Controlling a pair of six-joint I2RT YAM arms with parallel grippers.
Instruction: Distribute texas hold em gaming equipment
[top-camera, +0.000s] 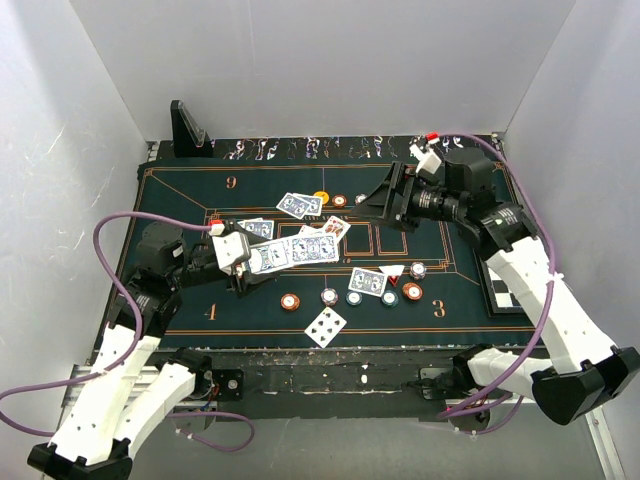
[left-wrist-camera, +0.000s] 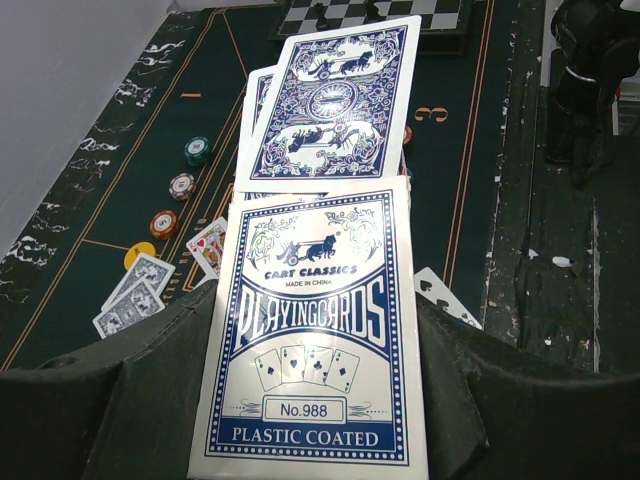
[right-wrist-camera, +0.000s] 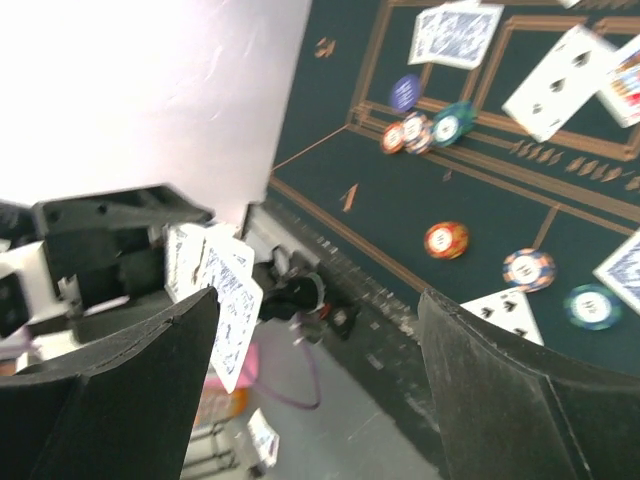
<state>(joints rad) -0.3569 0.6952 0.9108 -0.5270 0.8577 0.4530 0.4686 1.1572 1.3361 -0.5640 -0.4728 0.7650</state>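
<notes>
Left gripper (top-camera: 238, 252) is clamped tight on the card box (left-wrist-camera: 315, 330) and holds it over mid-felt, with blue-backed cards (left-wrist-camera: 335, 100) poking out the far end. Right gripper (right-wrist-camera: 318, 300) is spread wide and empty, hovering over the felt table just right of centre. Already out: a card pair (top-camera: 299, 205), a second pair (top-camera: 367, 281), a face-up card (top-camera: 326, 326) and chips (top-camera: 290, 301) along the near row. Looks partway done, with cards left in the box to deal.
</notes>
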